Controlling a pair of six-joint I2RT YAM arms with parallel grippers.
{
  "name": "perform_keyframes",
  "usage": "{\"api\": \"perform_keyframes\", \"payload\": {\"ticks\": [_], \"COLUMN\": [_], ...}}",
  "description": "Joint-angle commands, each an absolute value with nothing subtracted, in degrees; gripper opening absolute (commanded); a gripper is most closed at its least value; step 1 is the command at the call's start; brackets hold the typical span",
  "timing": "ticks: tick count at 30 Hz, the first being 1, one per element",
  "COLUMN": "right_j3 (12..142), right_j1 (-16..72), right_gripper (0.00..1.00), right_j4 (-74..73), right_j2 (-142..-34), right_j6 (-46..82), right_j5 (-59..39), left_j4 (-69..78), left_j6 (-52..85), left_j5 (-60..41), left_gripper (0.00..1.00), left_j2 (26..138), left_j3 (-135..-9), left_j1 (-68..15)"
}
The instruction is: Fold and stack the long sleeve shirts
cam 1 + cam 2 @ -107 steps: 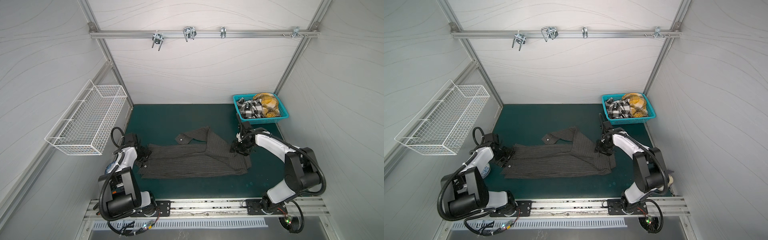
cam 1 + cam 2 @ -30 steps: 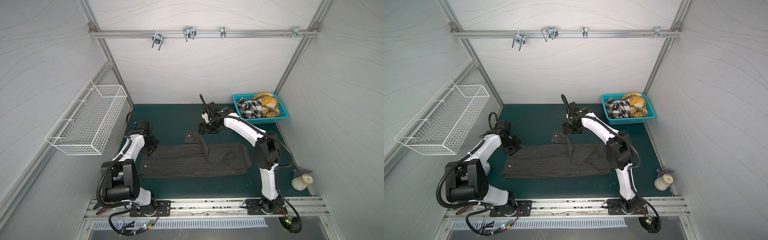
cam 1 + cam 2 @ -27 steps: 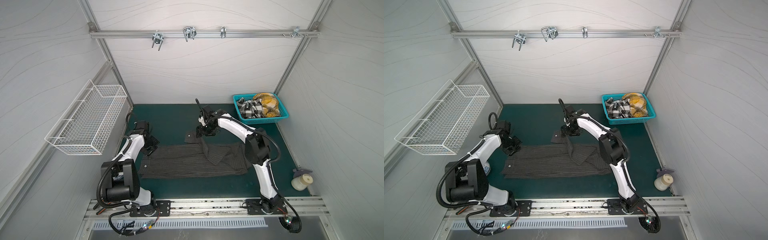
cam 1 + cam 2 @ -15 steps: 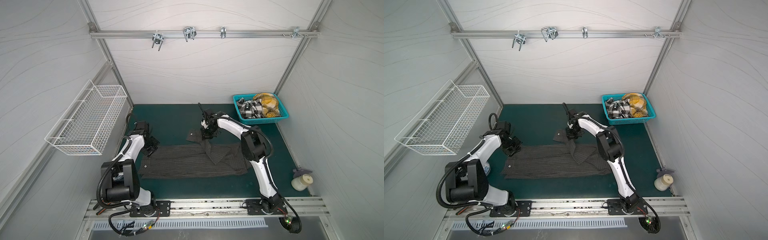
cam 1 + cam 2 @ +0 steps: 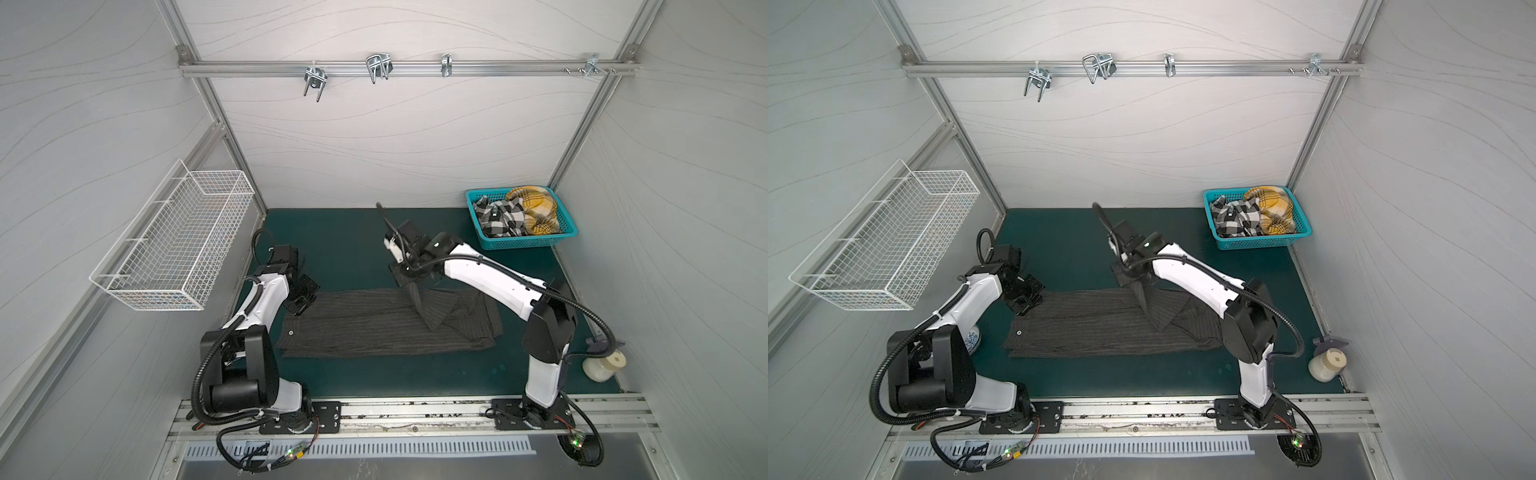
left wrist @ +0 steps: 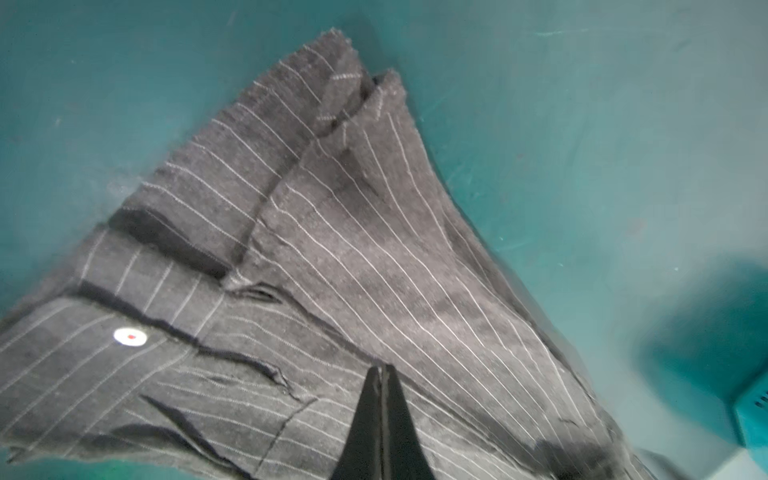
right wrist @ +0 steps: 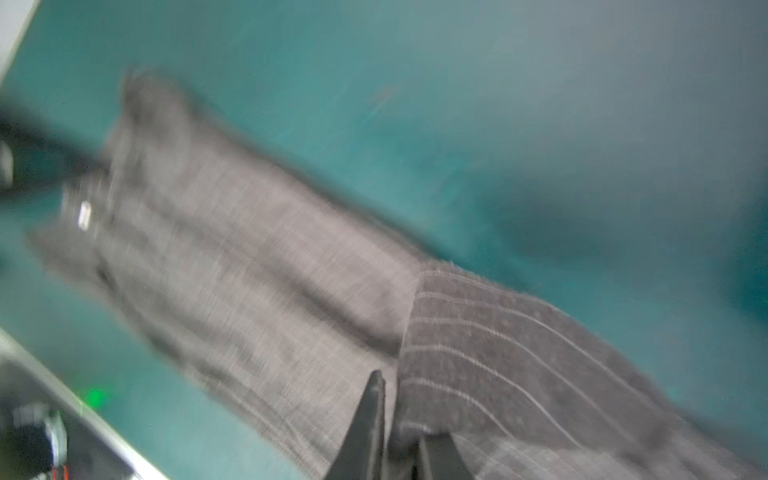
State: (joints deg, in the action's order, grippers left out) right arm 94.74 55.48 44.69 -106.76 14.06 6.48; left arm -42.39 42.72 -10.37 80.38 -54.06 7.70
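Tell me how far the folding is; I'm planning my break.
Done: pinstripe shirt laid flat on the mat; nothing stacked. In hand: right claw grips its raised sleeve; left claw, shut, is at its corner. Left: finish this fold, then the black-and-white shirt and yellow shirt in the basket.

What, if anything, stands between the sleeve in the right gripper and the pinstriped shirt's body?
Nothing visible. The right gripper holds the sleeve; the pinstriped shirt's body lies bare, with the left gripper at its corner.
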Motion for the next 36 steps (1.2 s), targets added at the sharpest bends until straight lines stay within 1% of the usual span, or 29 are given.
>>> {"api": "perform_keyframes", "payload": {"ticks": [1,3,5,6,8,10,12,15,16,17,18,19,22,24,25,27,29,32,36], "right_j3": [88.48,85.64,84.08,83.96,83.34,82.34,81.94,78.10,75.92,74.05,71.91,69.88,66.23,64.43,63.52,62.01,60.33,58.43,57.23], "right_j1": [61.05,64.61,68.29,69.59,71.14,70.90,68.63,60.62,56.59,53.02,48.82,45.15,37.37,34.16,32.87,30.72,28.72,26.37,24.82], "right_gripper": [0.27,0.54,0.70,0.74,0.77,0.77,0.77,0.74,0.68,0.60,0.47,0.37,0.24,0.19,0.17,0.15,0.14,0.12,0.10], "right_j4": [42.13,40.99,41.69,42.78,44.37,45.32,47.02,45.96,44.76,43.64,42.24,40.96,39.86,38.59,37.74,36.32,34.65,32.99,32.15], "right_j2": [-103.50,-103.28,-104.14,-104.49,-103.66,-100.84,-97.20,-90.62,-88.75,-87.93,-87.49,-87.87,-90.45,-92.16,-92.84,-93.62,-94.08,-94.94,-95.71], "right_j6": [14.87,15.46,15.93,16.56,17.82,19.58,21.99,26.80,28.63,30.50,31.99,32.97,35.22,35.69,35.91,36.70,37.50,38.55,39.19], "right_j5": [11.08,9.11,9.59,10.51,11.10,11.30,10.86,4.62,1.24,-2.78,-7.80,-11.69,-18.52,-21.33,-22.53,-24.12,-25.56,-27.14,-28.65], "left_j4": [-41.15,-41.05,-40.80,-40.44,-40.74,-41.00,-40.71,-38.46,-37.52,-36.91,-36.40,-36.04,-37.02,-38.65,-39.66,-41.60,-43.02,-44.39,-47.36], "left_j6": [44.78,45.05,44.79,44.30,43.20,42.02,40.94,38.06,36.33,35.08,33.53,31.86,26.32,22.29,20.14,16.79,13.85,10.67,9.03], "left_j5": [-13.01,-13.10,-13.46,-13.95,-14.11,-13.89,-13.44,-12.30,-11.78,-11.18,-10.90,-11.09,-9.57,-8.31,-7.94,-6.22,-4.65,-2.20,3.37], "left_gripper": [0.01,0.13,0.29,0.34,0.41,0.45,0.48,0.53,0.55,0.57,0.58,0.59,0.62,0.63,0.66,0.69,0.69,0.67,0.59], "left_j2": [76.88,75.02,73.63,73.26,73.12,73.21,73.13,73.38,73.90,74.72,76.06,77.43,83.82,88.66,91.46,96.15,100.45,105.35,110.77], "left_j3": [-51.90,-50.04,-48.23,-47.67,-47.29,-47.82,-48.85,-51.86,-53.46,-54.93,-56.84,-59.04,-66.35,-71.22,-73.66,-77.84,-81.01,-84.37,-87.75], "left_j1": [7.47,7.46,7.38,7.13,5.36,2.60,-0.77,-8.46,-11.82,-14.51,-18.05,-21.04,-29.55,-33.92,-35.94,-39.08,-41.80,-44.65,-46.10]}}
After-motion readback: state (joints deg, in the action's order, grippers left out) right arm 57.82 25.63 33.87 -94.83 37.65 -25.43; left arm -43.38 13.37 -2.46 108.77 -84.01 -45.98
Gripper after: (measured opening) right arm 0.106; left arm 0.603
